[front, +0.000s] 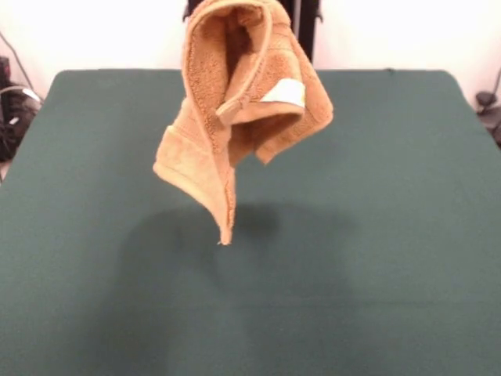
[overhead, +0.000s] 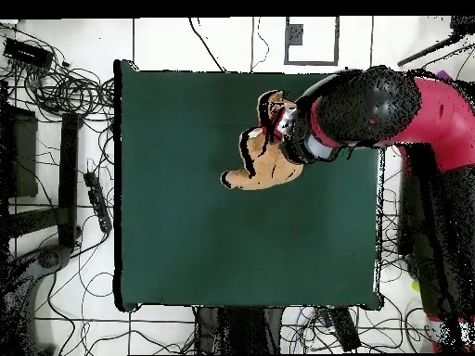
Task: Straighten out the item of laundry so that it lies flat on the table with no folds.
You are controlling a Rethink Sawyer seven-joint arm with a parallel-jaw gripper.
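Observation:
The orange-tan towel (front: 235,102) hangs bunched and folded in the air above the far middle of the green table (front: 376,235), its lowest corner clear of the cloth. Its white label (front: 286,92) faces the camera. The towel's top runs out of the picture, so the gripper is hidden in the front view. In the overhead view the gripper (overhead: 283,120) sits at the end of the arm, right over the towel (overhead: 264,169), above the table (overhead: 186,232) near its far middle part. The towel hangs from it.
The red and black arm (overhead: 427,111) reaches in from the right over the table's edge. The towel's shadow (front: 235,227) lies on the cloth below it. Cables and gear (overhead: 65,102) lie on the floor left of the table.

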